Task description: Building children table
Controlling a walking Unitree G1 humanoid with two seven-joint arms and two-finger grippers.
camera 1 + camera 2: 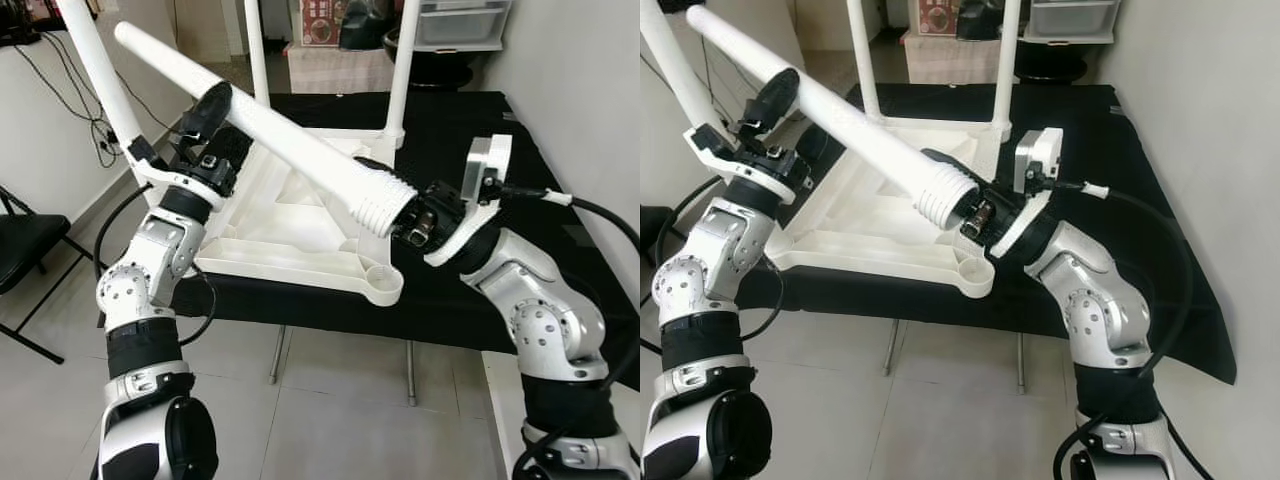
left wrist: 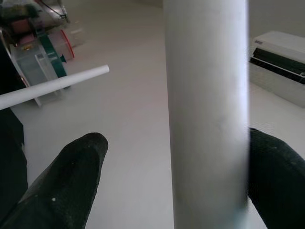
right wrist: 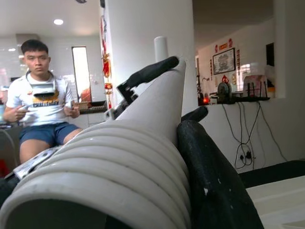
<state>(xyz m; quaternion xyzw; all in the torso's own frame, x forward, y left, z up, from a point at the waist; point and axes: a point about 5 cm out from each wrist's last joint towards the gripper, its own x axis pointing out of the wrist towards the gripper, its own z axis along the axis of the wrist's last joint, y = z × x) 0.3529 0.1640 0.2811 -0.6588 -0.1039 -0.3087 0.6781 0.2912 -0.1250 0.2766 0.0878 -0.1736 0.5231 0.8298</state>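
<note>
above the tabletop [image 1: 300,240], right tool grips leg [image 1: 300,150], left is open around it.

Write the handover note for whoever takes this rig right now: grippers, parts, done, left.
Left gripper: open around the loose white leg partway along its shaft.
Right gripper: gripping the same leg at its threaded end.
Tabletop: upside down on the black-covered table; three legs already stand in it.
Left to do: near corner socket is empty; lower the threaded end into it and screw the leg in.
A person sits nearby.
</note>
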